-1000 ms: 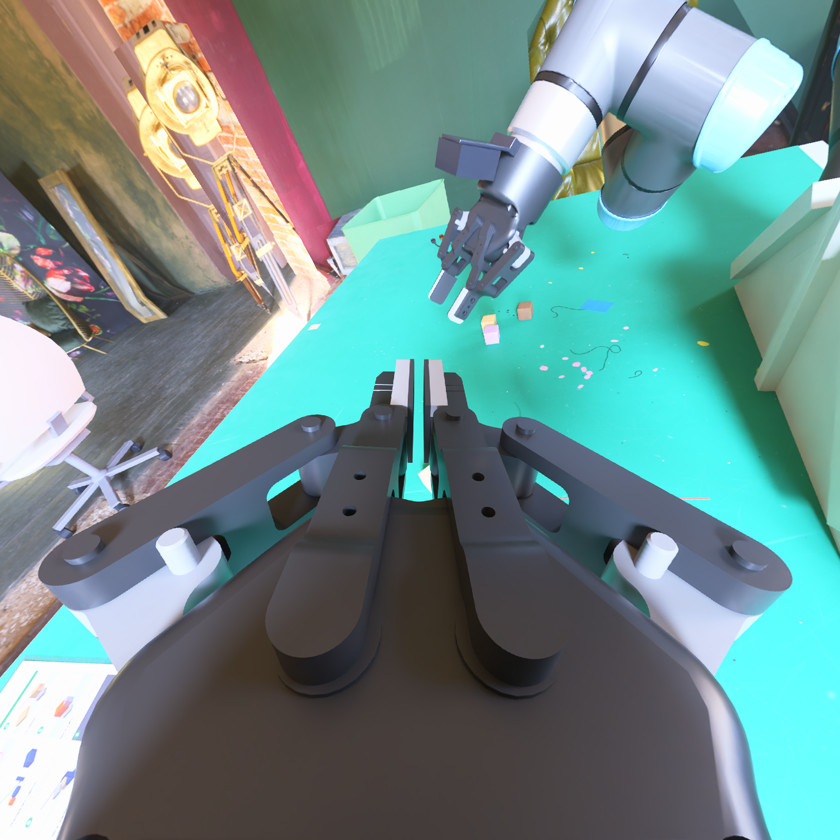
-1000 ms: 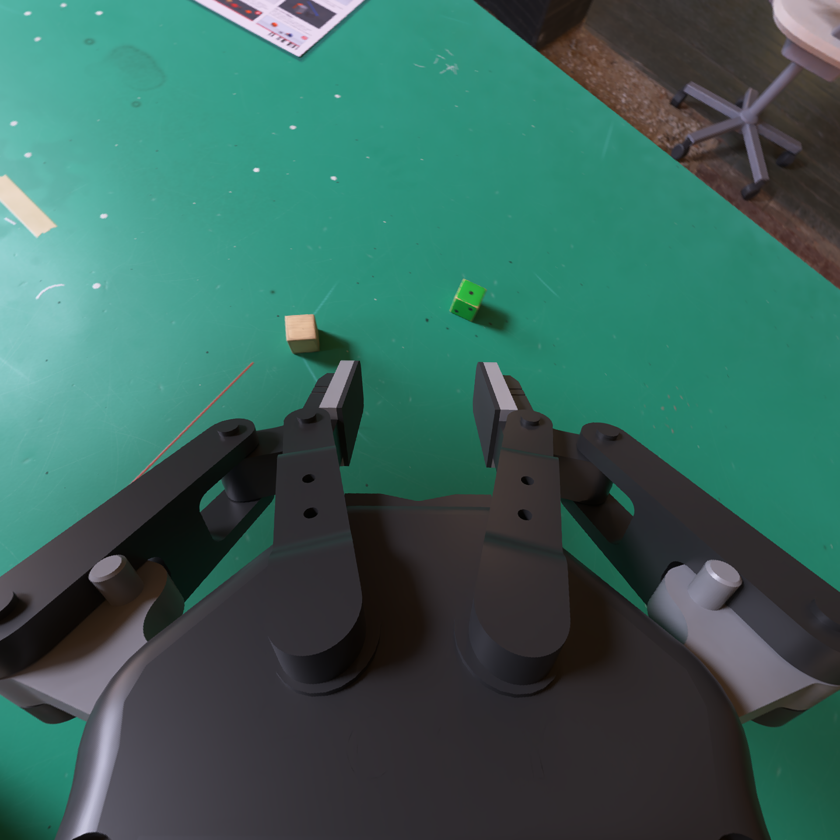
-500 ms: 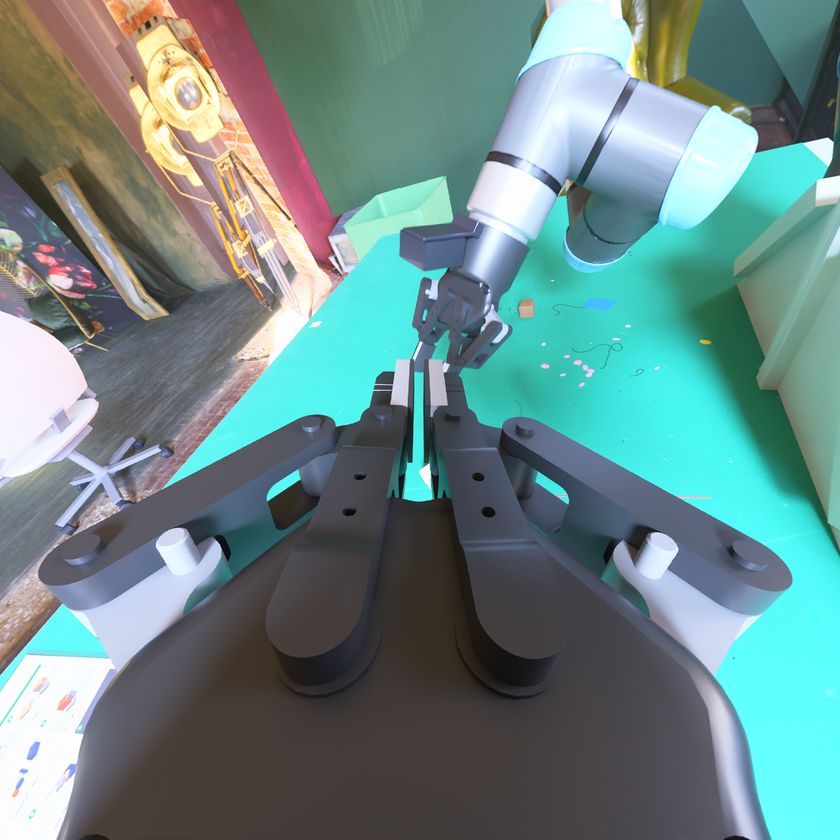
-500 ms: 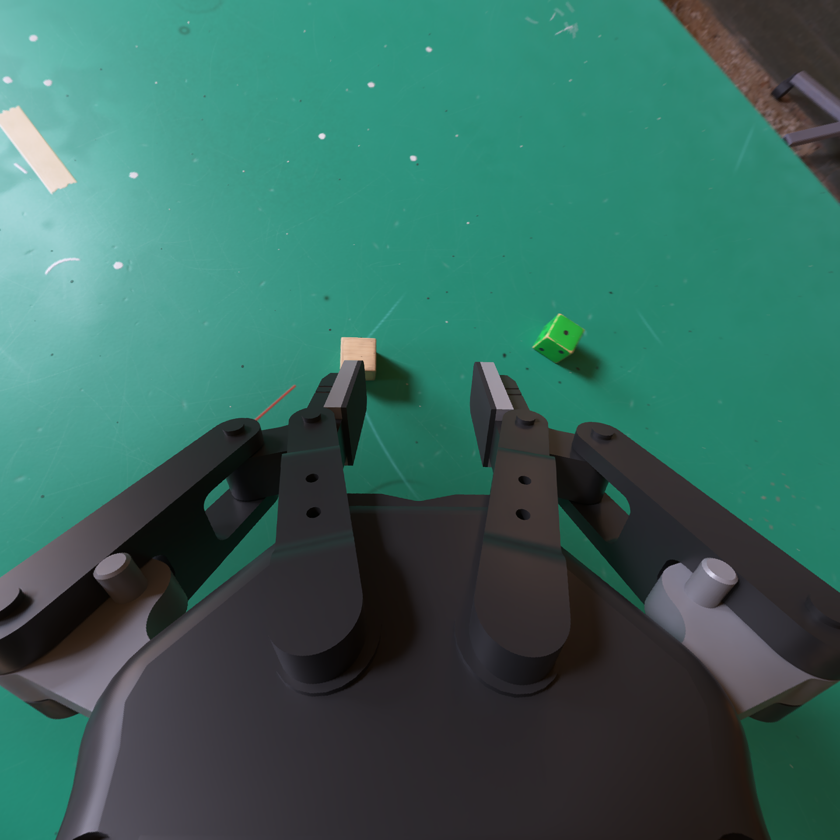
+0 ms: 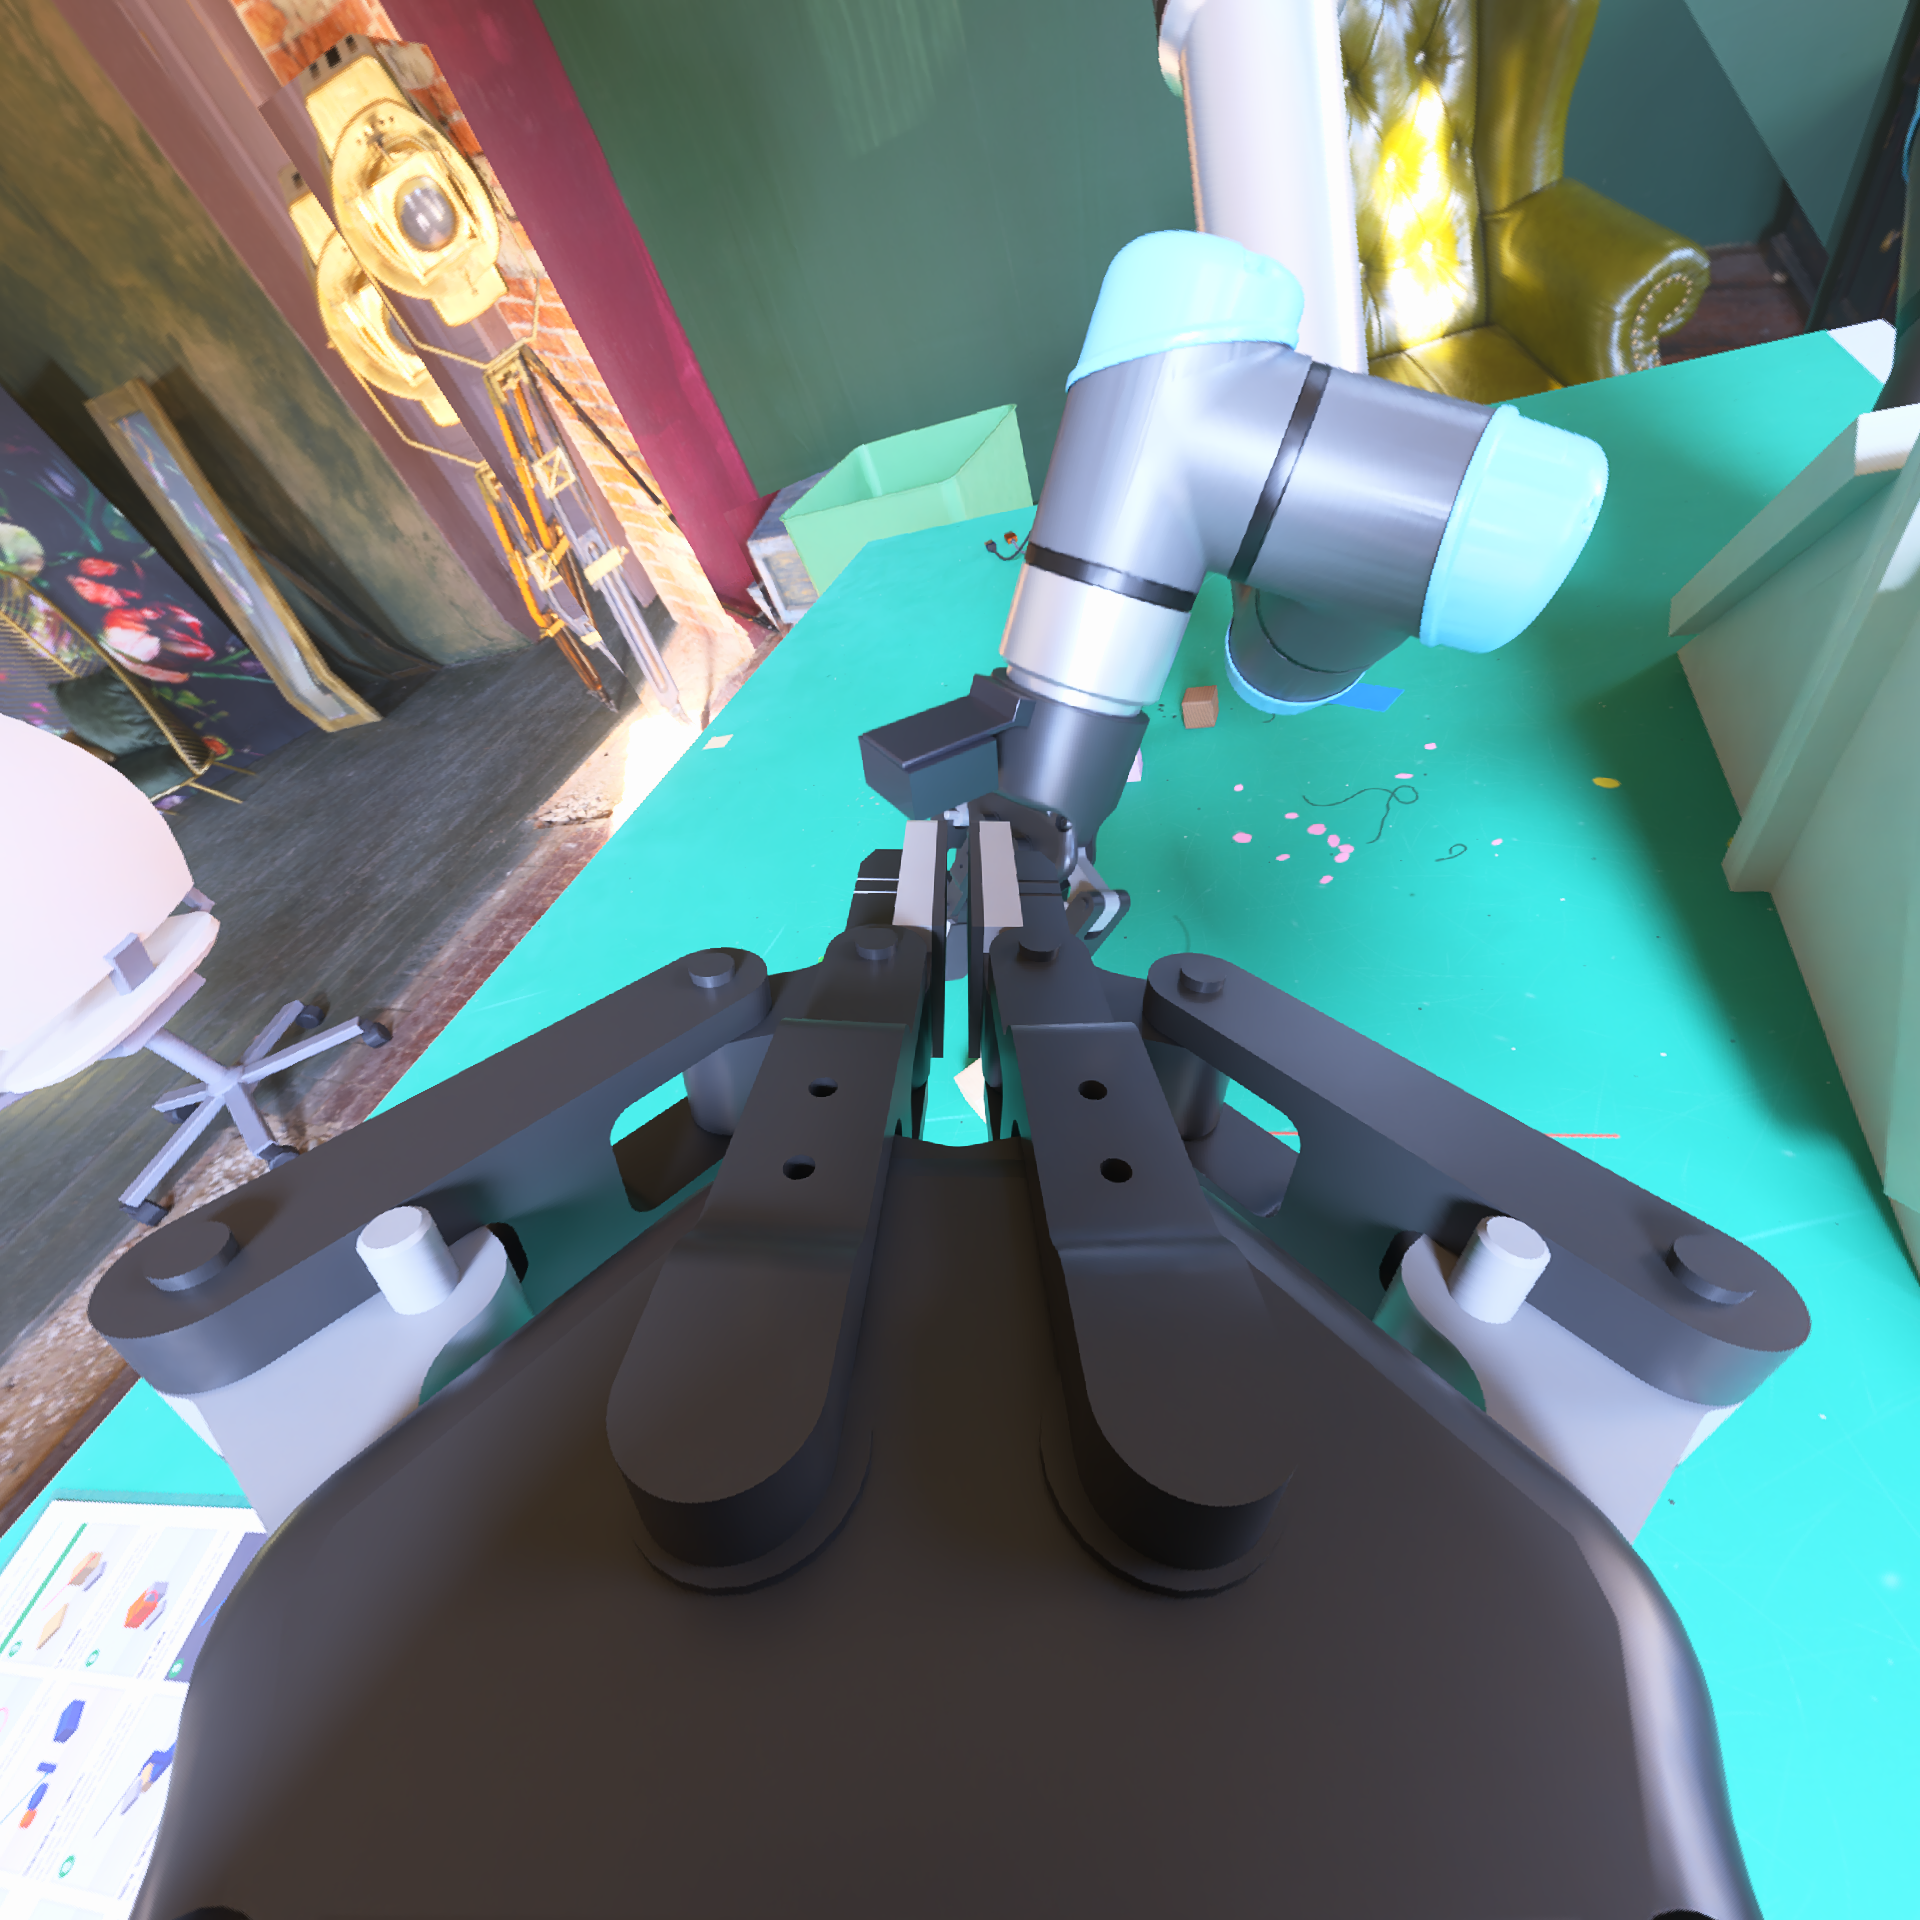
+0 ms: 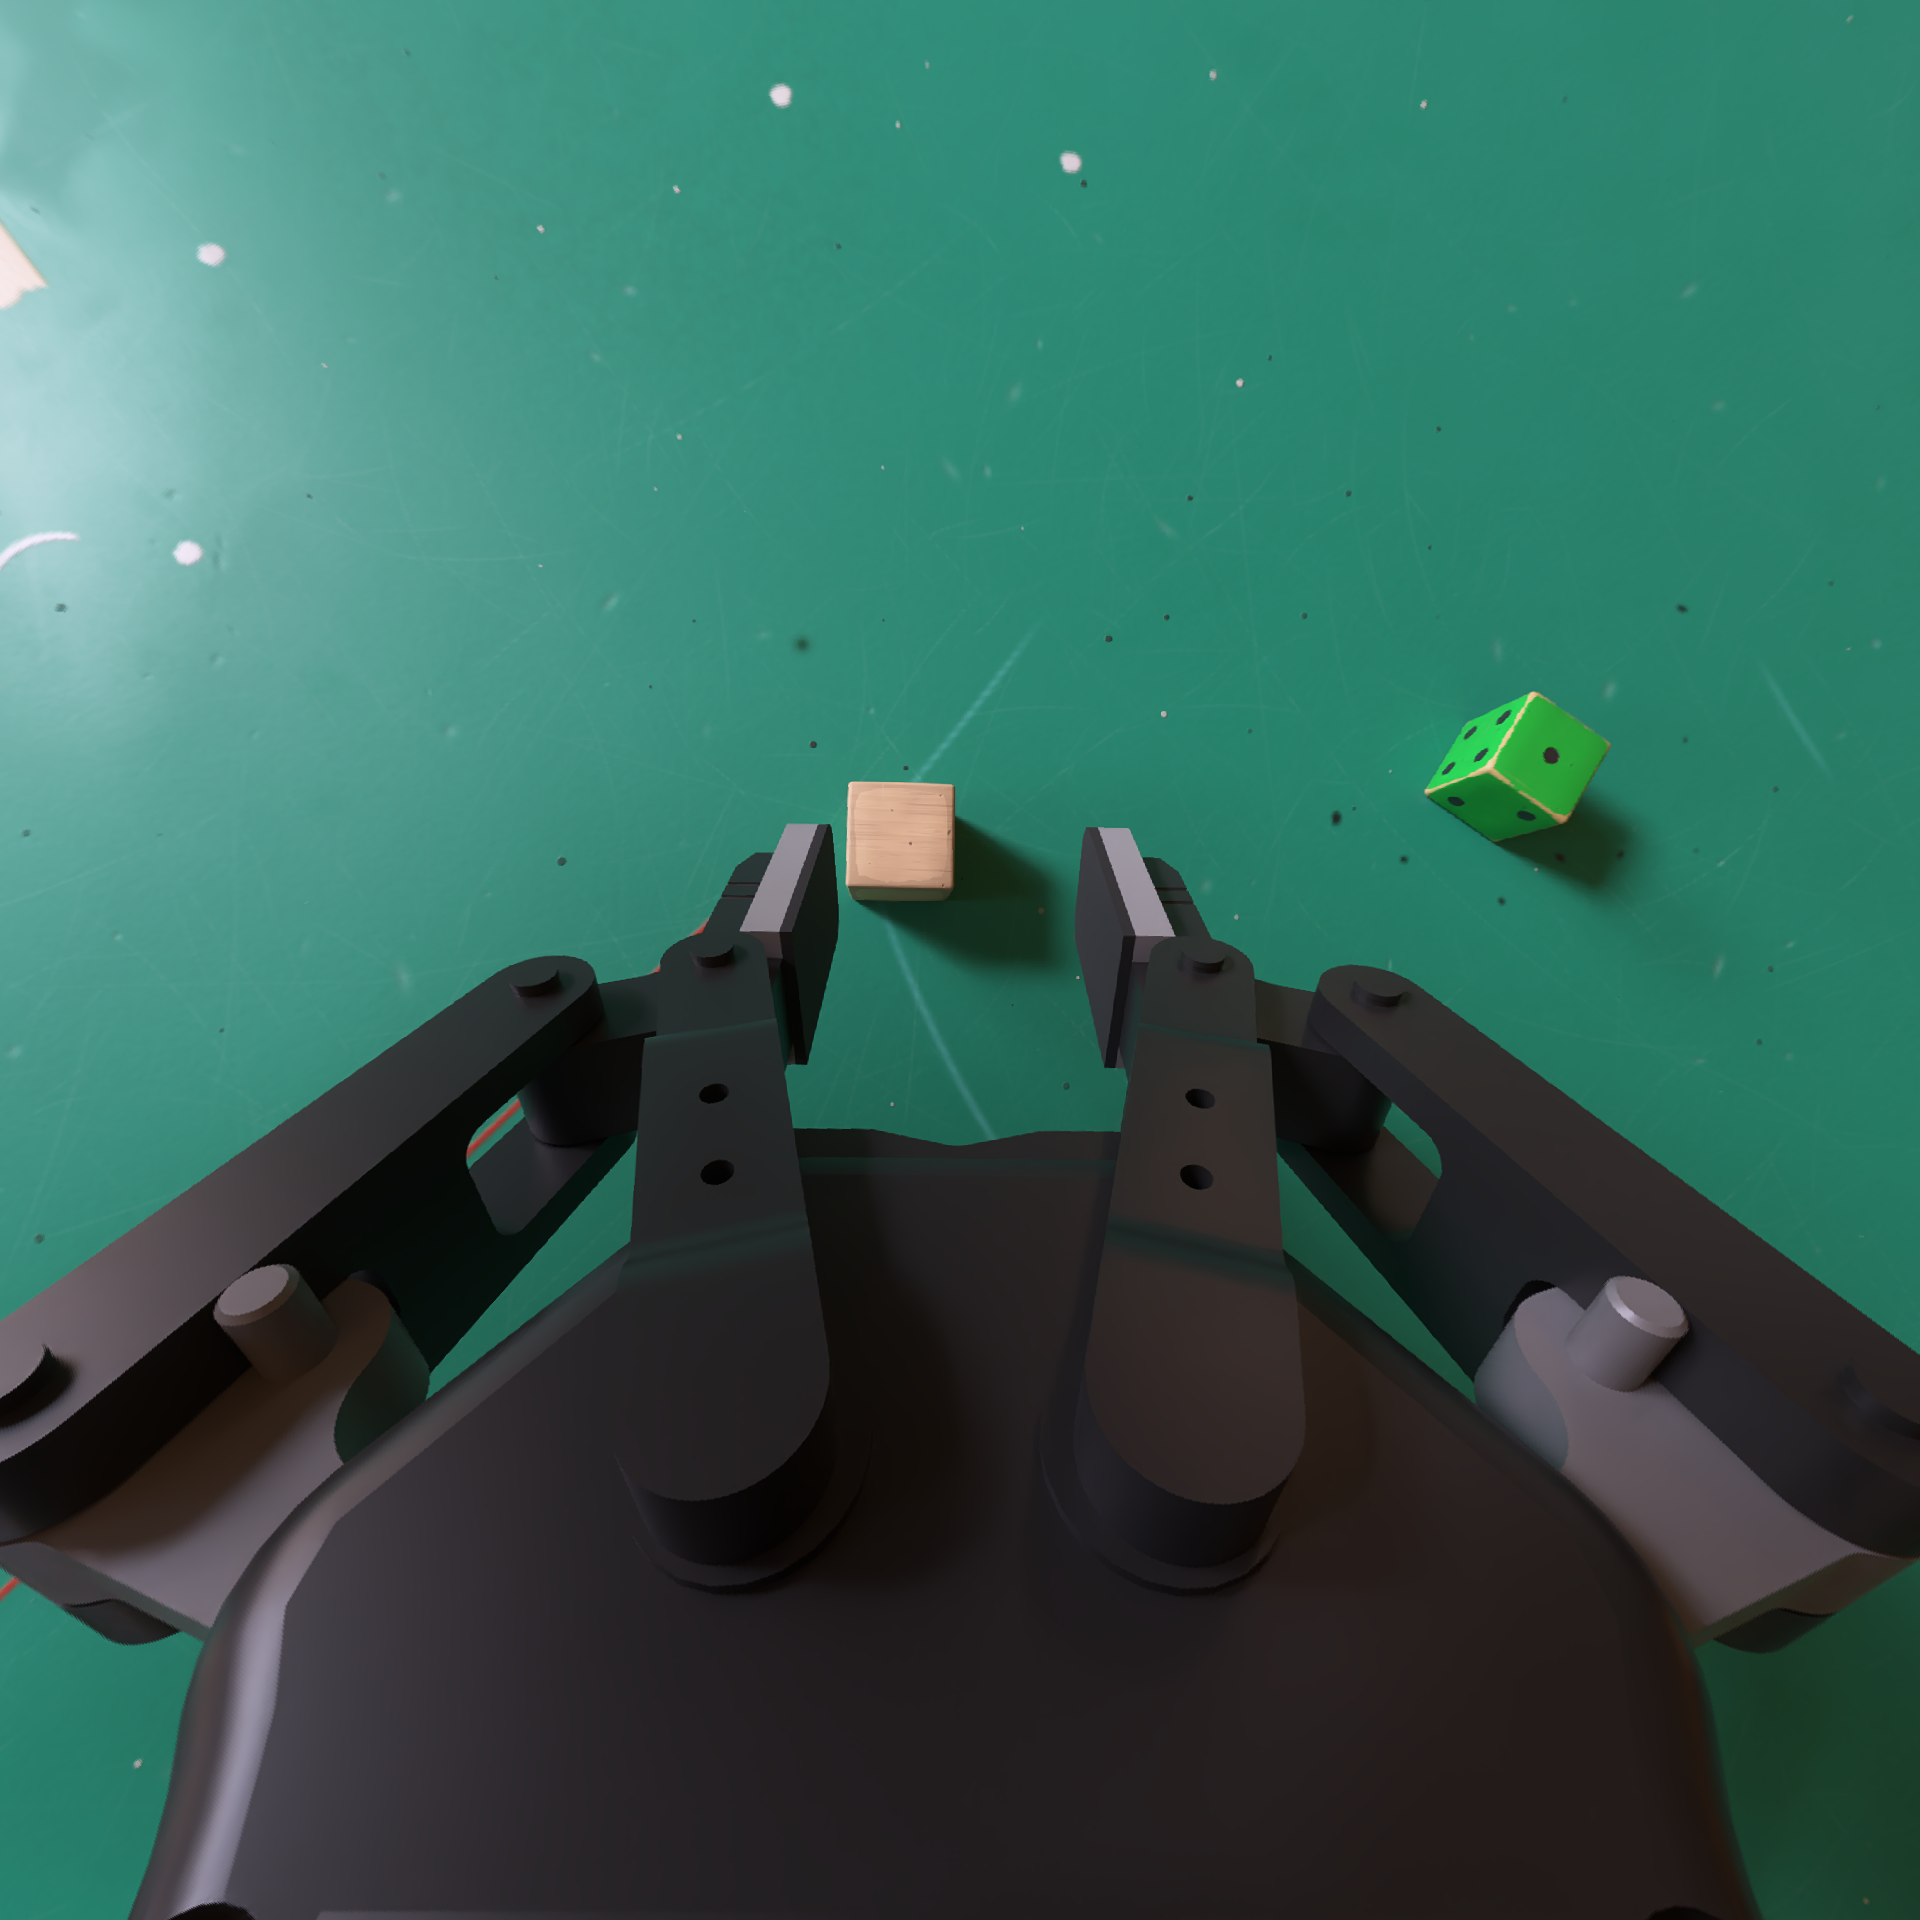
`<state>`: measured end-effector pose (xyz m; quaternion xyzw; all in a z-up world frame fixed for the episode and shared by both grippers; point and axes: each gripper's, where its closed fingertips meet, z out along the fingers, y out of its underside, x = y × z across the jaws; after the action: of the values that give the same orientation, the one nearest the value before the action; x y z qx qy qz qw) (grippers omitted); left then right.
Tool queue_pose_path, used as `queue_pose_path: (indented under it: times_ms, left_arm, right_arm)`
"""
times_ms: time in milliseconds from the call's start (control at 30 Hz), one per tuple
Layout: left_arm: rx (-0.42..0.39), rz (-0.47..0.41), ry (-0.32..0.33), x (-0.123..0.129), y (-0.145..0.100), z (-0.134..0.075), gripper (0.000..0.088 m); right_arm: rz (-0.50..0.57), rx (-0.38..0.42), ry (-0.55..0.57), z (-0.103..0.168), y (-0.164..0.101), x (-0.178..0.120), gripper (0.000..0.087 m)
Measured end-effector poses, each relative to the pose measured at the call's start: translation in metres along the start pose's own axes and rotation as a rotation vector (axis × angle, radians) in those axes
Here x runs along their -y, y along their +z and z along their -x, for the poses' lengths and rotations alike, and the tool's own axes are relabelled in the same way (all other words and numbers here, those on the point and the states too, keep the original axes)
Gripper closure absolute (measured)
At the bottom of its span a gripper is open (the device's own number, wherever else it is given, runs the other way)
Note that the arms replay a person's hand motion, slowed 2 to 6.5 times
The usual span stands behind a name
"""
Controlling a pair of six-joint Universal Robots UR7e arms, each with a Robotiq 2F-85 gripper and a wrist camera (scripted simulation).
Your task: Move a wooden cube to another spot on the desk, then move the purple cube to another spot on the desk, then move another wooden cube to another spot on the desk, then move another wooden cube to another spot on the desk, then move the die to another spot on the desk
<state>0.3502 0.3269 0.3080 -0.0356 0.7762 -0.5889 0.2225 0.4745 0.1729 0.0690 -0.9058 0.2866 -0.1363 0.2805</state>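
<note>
In the right wrist view my right gripper [image 6: 956,862] is open above the green desk [image 6: 1039,364]. A pale wooden cube [image 6: 900,840] sits on the desk just beyond the tips, close to the left finger [image 6: 800,883]. A green die [image 6: 1517,767] lies to the right. In the left wrist view my left gripper [image 5: 956,883] is shut and empty above the desk [image 5: 1455,987]. The right arm [image 5: 1195,561] reaches down right behind its tips. A second wooden cube [image 5: 1198,707] sits far off. The purple cube is hidden.
A pale cabinet [image 5: 1818,727] stands along the right of the desk. A printed sheet [image 5: 83,1662] lies at the near left corner. A green bin [image 5: 914,488] and an office chair [image 5: 125,935] stand off the desk's left edge. A tape scrap [image 6: 16,275] lies far left.
My right gripper has moved down and toward the pale wooden cube, which now sits just ahead between the open fingers; the die now appears further right in view. My left gripper has stayed still.
</note>
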Motion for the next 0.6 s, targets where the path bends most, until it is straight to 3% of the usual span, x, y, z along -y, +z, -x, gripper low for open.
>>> queue_pose_path:
  times_ms: [600]
  left_arm:
    - [-0.014, -0.006, 0.007, 0.002, 0.001, -0.003, 0.0842]
  right_arm:
    - [0.08, 0.018, 0.041, 0.008, 0.034, -0.011, 0.0452]
